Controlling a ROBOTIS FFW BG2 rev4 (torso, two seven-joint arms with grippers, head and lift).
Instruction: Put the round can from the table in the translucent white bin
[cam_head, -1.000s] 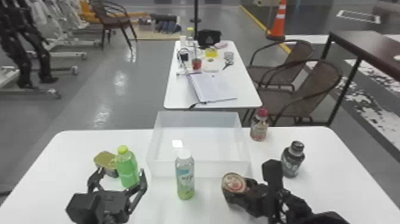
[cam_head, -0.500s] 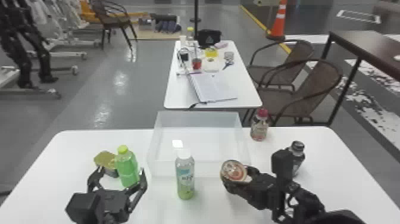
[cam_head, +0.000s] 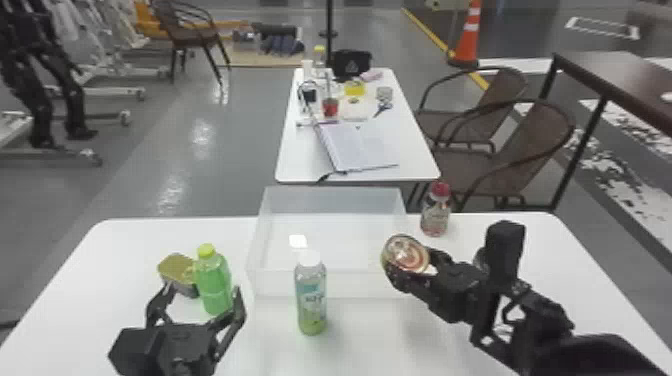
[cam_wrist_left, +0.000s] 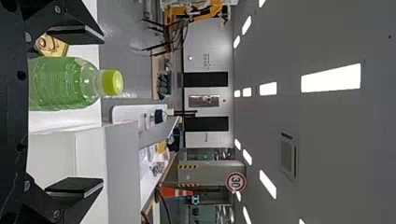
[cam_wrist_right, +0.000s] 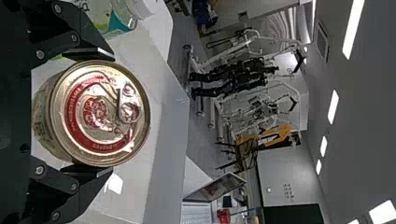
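Gripping the round can (cam_head: 406, 254) snugly with our right gripper (cam_wrist_right: 112, 112), we should clear the rim of the translucent white bin (cam_head: 360, 284), seemingly close by, before lowering.

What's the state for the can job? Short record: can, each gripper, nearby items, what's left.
can: in right gripper, tilted
can position: at bin's near right corner in head view; height over rim unclear
right gripper: jaws shut on can
left gripper: jaws apart, gripping nothing
near bin: white-capped bottle in front; red-capped bottle to the right; green bottle to the left
left to do: probably move over bin, release
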